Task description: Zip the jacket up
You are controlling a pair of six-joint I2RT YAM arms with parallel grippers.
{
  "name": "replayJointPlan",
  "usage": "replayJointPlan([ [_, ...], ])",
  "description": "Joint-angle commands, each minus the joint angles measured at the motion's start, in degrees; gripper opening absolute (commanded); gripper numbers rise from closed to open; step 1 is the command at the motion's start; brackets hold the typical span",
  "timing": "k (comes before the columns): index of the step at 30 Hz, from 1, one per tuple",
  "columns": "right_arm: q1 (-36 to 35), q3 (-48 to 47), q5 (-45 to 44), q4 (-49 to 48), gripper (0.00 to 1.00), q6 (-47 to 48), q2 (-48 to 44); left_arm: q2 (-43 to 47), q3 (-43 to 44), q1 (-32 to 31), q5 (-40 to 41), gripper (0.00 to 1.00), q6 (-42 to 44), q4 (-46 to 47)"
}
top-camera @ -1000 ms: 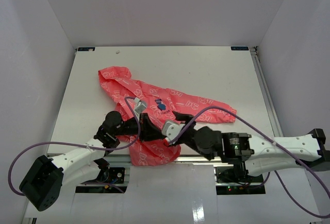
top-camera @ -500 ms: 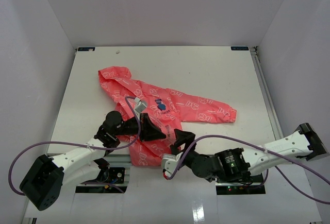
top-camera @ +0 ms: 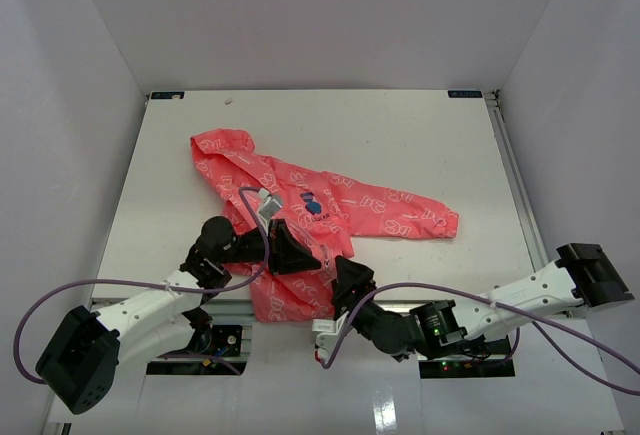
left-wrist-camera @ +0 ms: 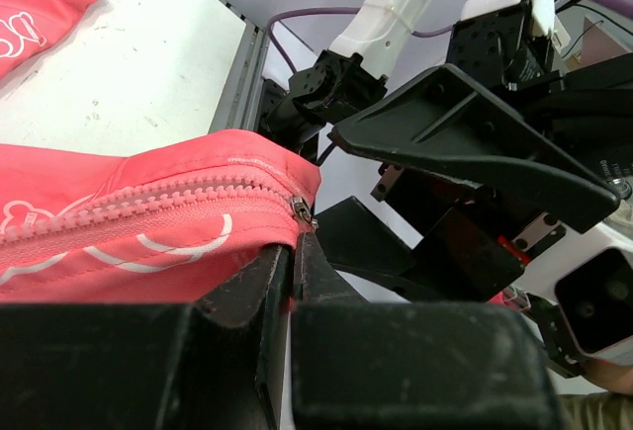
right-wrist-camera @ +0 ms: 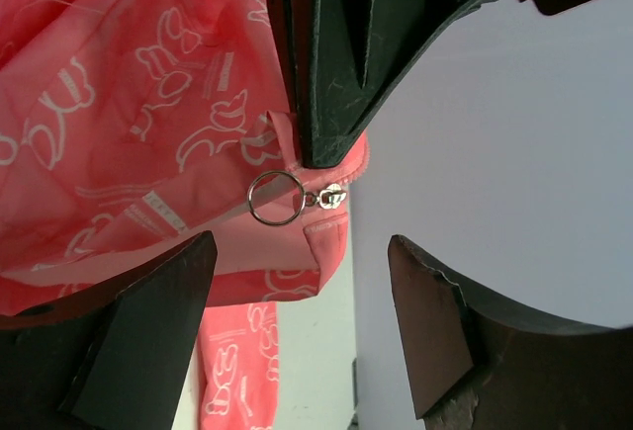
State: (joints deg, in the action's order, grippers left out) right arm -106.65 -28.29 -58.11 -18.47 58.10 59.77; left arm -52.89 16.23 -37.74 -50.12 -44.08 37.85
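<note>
The left jaws pinch the jacket (top-camera: 390,210), right jaws open

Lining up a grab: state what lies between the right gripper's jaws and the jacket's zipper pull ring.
Nothing. In the right wrist view the right gripper, jaws open, faces the zipper pull ring on the jacket across a bare gap.

- Coral-pink hooded jacket (top-camera: 300,195) with white outline print and a dark-blue chest logo (top-camera: 311,202), lying crumpled on the white table (top-camera: 420,145).
- Hood (top-camera: 222,150) far-left, 1 sleeve (top-camera: 410,220) stretched right.
- Pink zipper (left-wrist-camera: 148,205) ends at a metal slider with a ring pull (right-wrist-camera: 276,199), at the near hem corner.
</note>
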Motion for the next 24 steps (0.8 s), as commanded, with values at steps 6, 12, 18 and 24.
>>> replayJointPlan([
  [6,-0.4,3.2,-4.5,-26.3,0.75,17.5,4.0,0.5,-0.2,-0.3,-1.3,0.0,-1.1,3.4],
  [12,-0.1,3.9,-4.5,-32.5,0.69,21.7,5.2,0.3,-0.4,-0.3,-1.5,0.0,-1.7,4.6],
  [18,-0.1,4.3,-4.2,-35.3,0.56,23.1,5.3,0.1,-0.8,-0.3,-1.6,0.0,-1.7,5.2],
  [24,-0.1,4.8,-3.9,-36.6,0.44,24.0,5.4,-0.3,-0.9,-0.3,-1.8,0.0,-2.0,6.0],
])
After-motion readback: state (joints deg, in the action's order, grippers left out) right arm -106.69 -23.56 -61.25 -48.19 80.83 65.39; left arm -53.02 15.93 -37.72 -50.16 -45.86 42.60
